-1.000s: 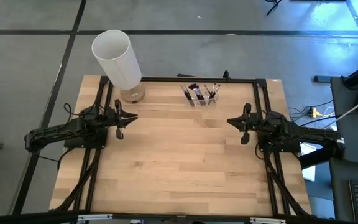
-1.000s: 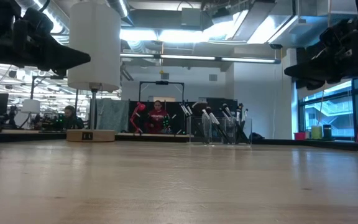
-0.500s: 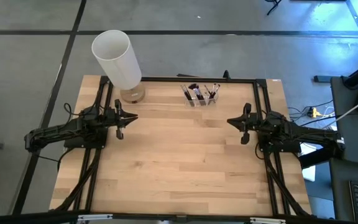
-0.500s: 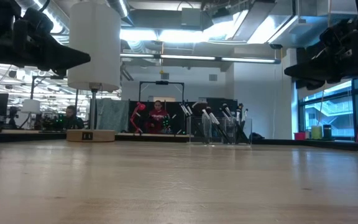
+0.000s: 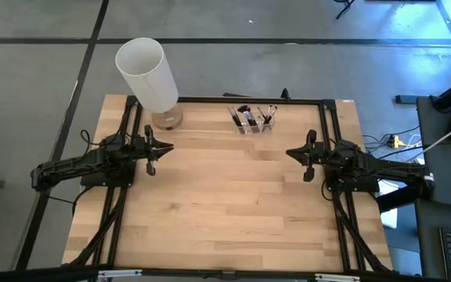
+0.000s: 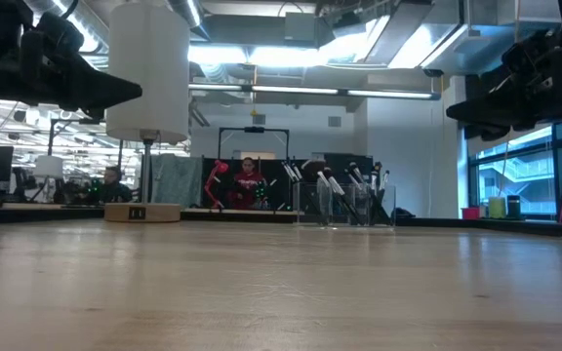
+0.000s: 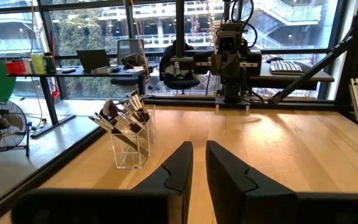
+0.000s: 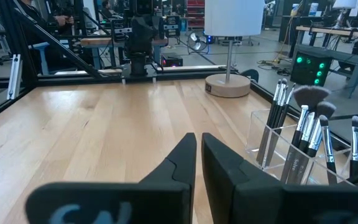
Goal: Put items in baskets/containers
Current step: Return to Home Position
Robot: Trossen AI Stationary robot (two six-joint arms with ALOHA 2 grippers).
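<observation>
Nothing has shifted since half a second ago. My left pincer [image 5: 165, 147] and right pincer [image 5: 290, 153] hang over the side edges of the tabletop [image 5: 225, 211], each with its fingers drawn almost together on nothing. The brushes [image 5: 249, 115] stand slanted in the clear, hard-walled organizer [image 5: 258, 125] at the far edge of the pale, grained wood, well apart from both pincers. Their handles are thin and black, and some ferrules look silver, I think. A smooth white cylinder [image 5: 147, 70] stands at the far left corner.
</observation>
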